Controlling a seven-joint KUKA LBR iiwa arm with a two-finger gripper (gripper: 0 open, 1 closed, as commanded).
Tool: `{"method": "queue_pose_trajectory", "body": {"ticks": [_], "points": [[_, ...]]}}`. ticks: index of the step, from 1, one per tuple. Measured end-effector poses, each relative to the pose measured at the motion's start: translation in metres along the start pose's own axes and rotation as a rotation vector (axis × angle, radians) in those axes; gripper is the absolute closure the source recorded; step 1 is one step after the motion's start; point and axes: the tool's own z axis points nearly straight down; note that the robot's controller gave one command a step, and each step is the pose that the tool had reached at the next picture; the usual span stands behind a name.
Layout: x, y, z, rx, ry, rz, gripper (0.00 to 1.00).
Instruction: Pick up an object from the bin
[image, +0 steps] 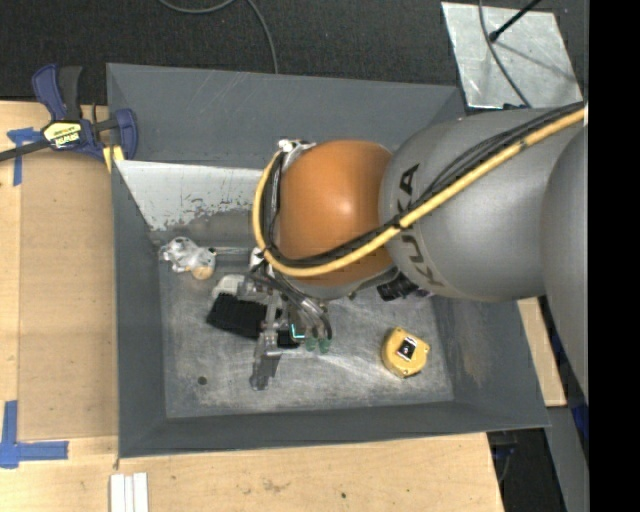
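My gripper hangs below the orange wrist cover, low over the middle of the bin floor. Its fingers stand apart: one grey finger points down towards the front, and the other, with a green-tipped end, is to its right. Part of a flat black object shows between them. The rest of it lies just left of the gripper, touching or nearly touching its left side. A yellow tape measure rests to the right, well apart from the fingers.
A small clear object with a tan end lies at the back left against the bin's sloped wall. The arm and its orange cover hide the back middle and right of the bin. Bare floor shows at the front left.
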Motion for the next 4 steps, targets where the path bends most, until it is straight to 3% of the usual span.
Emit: {"method": "queue_pose_trajectory", "body": {"ticks": [1,2,3,4], "points": [[-0.002,-0.001,-0.004,-0.002,-0.007,0.003,0.00],[-0.014,-0.006,0.021,-0.005,-0.013,0.106,0.00],[-0.037,-0.032,0.060,-0.003,-0.008,0.329,0.00],[-0.034,-0.044,0.057,-0.001,-0.005,0.410,0.00]]}}
